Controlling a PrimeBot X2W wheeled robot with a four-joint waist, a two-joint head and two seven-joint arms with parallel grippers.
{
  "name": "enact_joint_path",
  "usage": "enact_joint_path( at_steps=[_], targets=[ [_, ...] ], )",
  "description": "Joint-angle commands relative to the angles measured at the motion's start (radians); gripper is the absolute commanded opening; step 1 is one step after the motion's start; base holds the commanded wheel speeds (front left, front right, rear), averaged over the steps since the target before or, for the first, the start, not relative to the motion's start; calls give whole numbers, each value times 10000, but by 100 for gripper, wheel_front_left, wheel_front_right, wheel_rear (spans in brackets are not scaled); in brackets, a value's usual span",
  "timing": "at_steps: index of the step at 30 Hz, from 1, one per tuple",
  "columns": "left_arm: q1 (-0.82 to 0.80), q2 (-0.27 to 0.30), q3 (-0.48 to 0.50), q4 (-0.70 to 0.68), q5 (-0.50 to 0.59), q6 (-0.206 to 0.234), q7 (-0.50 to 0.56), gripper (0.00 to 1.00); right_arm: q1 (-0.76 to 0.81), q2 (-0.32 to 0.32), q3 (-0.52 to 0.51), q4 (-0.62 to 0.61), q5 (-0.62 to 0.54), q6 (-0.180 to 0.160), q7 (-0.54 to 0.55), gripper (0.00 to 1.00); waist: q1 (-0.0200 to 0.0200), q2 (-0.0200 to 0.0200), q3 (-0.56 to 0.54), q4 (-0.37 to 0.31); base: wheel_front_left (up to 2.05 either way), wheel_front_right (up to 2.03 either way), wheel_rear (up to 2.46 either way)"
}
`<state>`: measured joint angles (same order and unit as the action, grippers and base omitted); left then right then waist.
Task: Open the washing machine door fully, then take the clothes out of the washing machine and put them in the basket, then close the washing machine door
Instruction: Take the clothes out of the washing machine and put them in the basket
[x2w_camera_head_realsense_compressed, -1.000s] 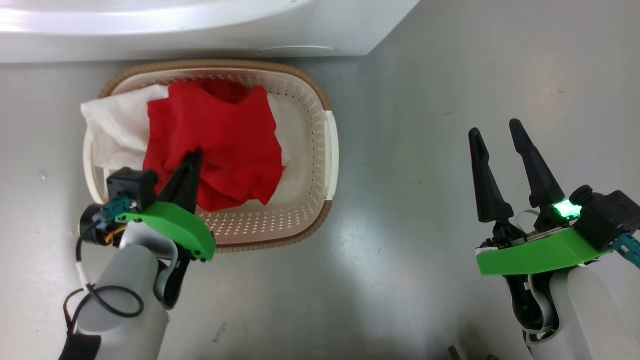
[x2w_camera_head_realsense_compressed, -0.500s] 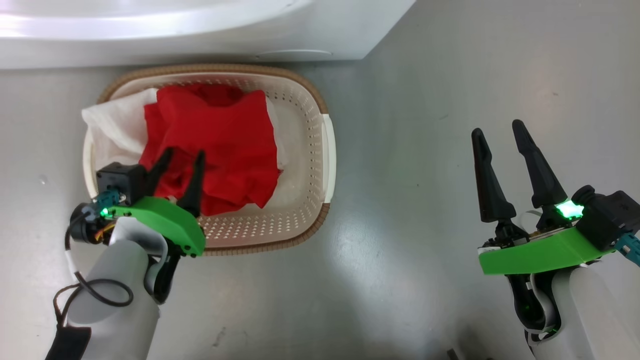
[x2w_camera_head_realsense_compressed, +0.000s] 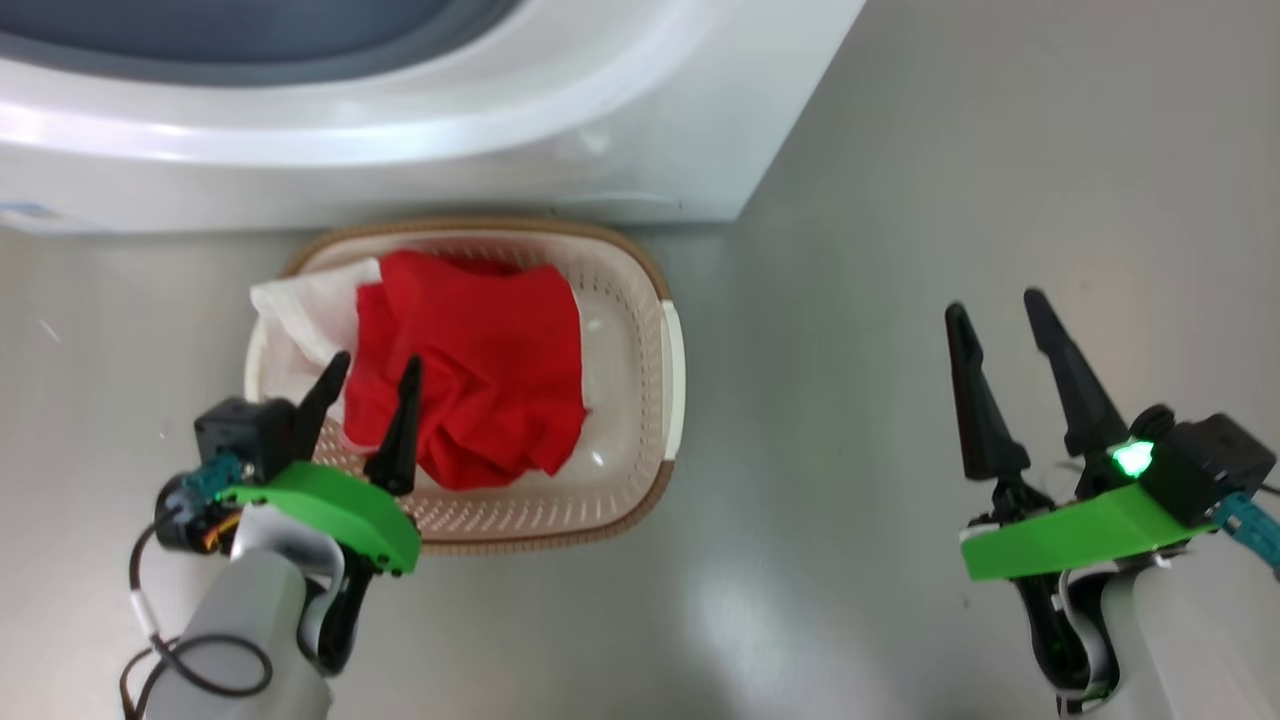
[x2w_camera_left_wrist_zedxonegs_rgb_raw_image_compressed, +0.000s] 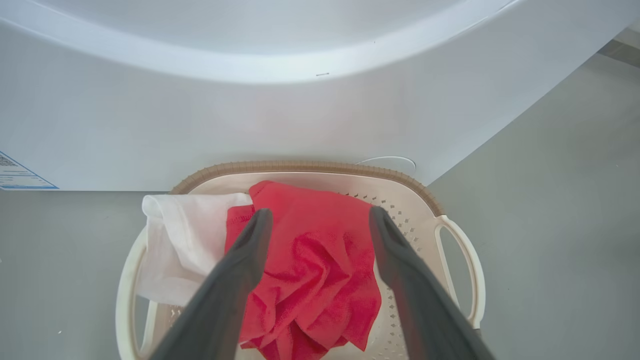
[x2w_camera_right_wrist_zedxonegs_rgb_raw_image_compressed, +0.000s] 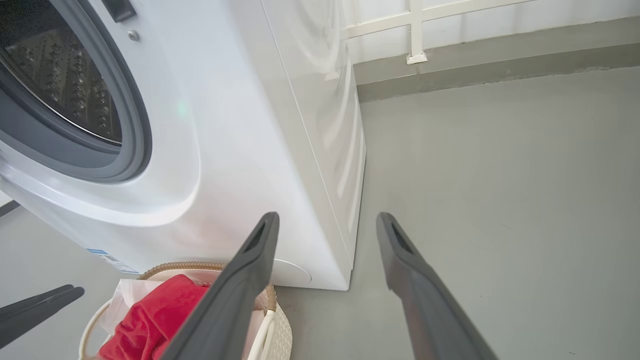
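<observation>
- The clothes (x2w_camera_head_realsense_compressed: 480, 370) lie inside the basket (x2w_camera_head_realsense_compressed: 672, 370) as a crumpled red heap that covers most of its bottom.
- A white part (x2w_camera_head_realsense_compressed: 300, 310) of the clothes hangs over the rim of the basket on the robot's left side.
- The basket stands on the grey floor (x2w_camera_head_realsense_compressed: 850, 300), directly in front of the washing machine (x2w_camera_head_realsense_compressed: 500, 150). Its far rim is very near the base of the machine, but I cannot tell if they touch.
- The left gripper (x2w_camera_head_realsense_compressed: 372, 372) is over the near left corner of the basket. Its two fingers are spread wide apart and hold nothing.
- In the left wrist view, the left gripper (x2w_camera_left_wrist_zedxonegs_rgb_raw_image_compressed: 320, 215) points toward the washing machine (x2w_camera_left_wrist_zedxonegs_rgb_raw_image_compressed: 250, 115), and the red clothes (x2w_camera_left_wrist_zedxonegs_rgb_raw_image_compressed: 310, 270) show between and under its fingers. I cannot tell if the tips touch the cloth.
- The right gripper (x2w_camera_head_realsense_compressed: 995, 310) is well apart from the basket, on the robot's right, over bare floor. Its fingers are also wide apart and it has hold of nothing.
- In the right wrist view, the right gripper (x2w_camera_right_wrist_zedxonegs_rgb_raw_image_compressed: 327, 218) points at the front right corner of the washing machine (x2w_camera_right_wrist_zedxonegs_rgb_raw_image_compressed: 240, 150). The basket (x2w_camera_right_wrist_zedxonegs_rgb_raw_image_compressed: 280, 330) with the clothes (x2w_camera_right_wrist_zedxonegs_rgb_raw_image_compressed: 150, 315) is at the lower left.
- In that view the mouth of the machine shows a grey rubber ring (x2w_camera_right_wrist_zedxonegs_rgb_raw_image_compressed: 135, 125) and, inside it, the perforated steel drum (x2w_camera_right_wrist_zedxonegs_rgb_raw_image_compressed: 60, 75).
- A small blue label (x2w_camera_left_wrist_zedxonegs_rgb_raw_image_compressed: 20, 175) sits low on the front of the machine.
- Behind the machine a pale wall (x2w_camera_right_wrist_zedxonegs_rgb_raw_image_compressed: 475, 45) meets the floor.
</observation>
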<state>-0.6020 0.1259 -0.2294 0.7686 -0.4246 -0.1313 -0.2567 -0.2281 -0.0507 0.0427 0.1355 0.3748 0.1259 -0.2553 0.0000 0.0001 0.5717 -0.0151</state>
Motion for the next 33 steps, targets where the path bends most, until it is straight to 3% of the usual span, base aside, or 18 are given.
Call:
enact_joint_path(
  at_steps=[1, 16, 33],
  targets=[
    [473, 232, 423, -327, 188, 6, -51, 100, 359, 5, 214, -107, -122, 48, -65, 100, 0, -1, -858, 156, 0, 0, 0],
    [2189, 217, 1517, -2627, 957, 6, -51, 100, 1245, 5, 86, 319, -256, 48, -65, 100, 0, -1, -2809, 267, 0, 0, 0],
    [4860, -208, 2845, -5262, 1805, 6, -51, 100, 2388, 1, -36, 392, -233, 48, -65, 100, 0, -1, -4492, 122, 0, 0, 0]
  ],
)
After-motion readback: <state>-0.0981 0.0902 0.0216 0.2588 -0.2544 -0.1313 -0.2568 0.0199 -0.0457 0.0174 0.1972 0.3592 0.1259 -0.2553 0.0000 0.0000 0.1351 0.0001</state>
